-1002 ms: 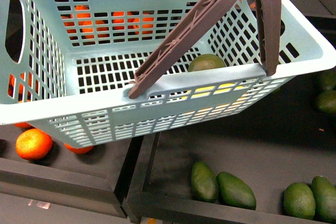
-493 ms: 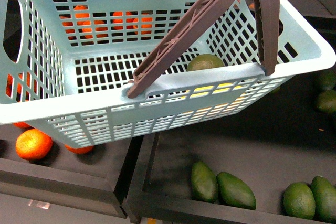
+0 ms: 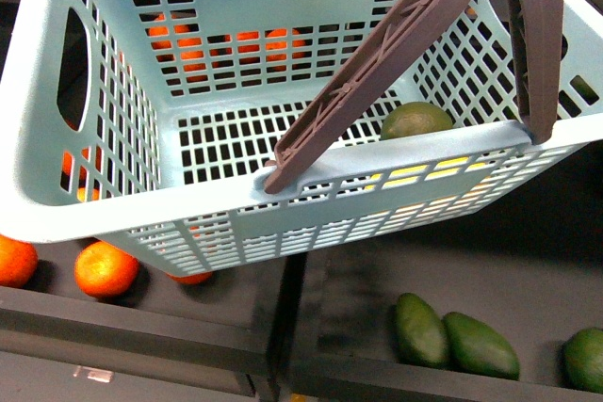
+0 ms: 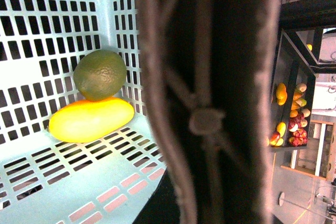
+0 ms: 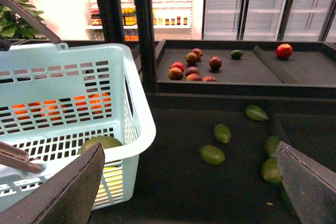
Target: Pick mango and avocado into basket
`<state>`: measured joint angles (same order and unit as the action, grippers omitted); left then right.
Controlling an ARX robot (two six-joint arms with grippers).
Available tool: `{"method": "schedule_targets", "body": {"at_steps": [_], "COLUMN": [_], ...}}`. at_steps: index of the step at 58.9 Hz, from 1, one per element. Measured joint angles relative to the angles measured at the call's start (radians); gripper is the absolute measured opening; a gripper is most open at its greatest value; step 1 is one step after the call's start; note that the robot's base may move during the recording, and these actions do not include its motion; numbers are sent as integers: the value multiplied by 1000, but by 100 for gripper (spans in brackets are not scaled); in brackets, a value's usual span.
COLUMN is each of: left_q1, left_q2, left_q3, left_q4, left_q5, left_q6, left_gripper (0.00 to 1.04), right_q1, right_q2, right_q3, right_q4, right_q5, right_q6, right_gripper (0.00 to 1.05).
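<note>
While basket [image 3: 283,185] hangs | black produce trays [image 5: 220,72] | fridges [image 5: 262,3] behind

Neither arm appears in the front view. In the right wrist view, the right claw [image 5: 191,182] hangs with its two dark grey, wedge-shaped fingers [image 5: 68,190] spread wide apart and nothing between them, beside the light turquoise slotted plastic basket [image 5: 131,124], not touching it. In the left wrist view, the left claw itself cannot be made out; a blurred brown plastic basket handle [image 4: 210,98] fills the middle of the picture, very close to the wrist camera.
</note>
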<state>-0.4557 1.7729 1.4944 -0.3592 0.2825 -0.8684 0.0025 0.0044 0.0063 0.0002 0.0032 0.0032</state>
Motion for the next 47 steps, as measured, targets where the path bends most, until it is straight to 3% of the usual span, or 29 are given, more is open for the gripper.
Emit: {"method": "schedule_targets", "body": {"at_steps": [47], "left_q1": [13], "left_q2": [0], "left_q3": [0], "left_q4": [-1], "left_q5": [-17], "left_q6": [3], "left_gripper": [5], "right_q1": [0], "right_q2": [0], "right_q3": [0], "right_q4": [-3], "right_q5": [-2], "right_q6": [0], "right_gripper": [97]}}
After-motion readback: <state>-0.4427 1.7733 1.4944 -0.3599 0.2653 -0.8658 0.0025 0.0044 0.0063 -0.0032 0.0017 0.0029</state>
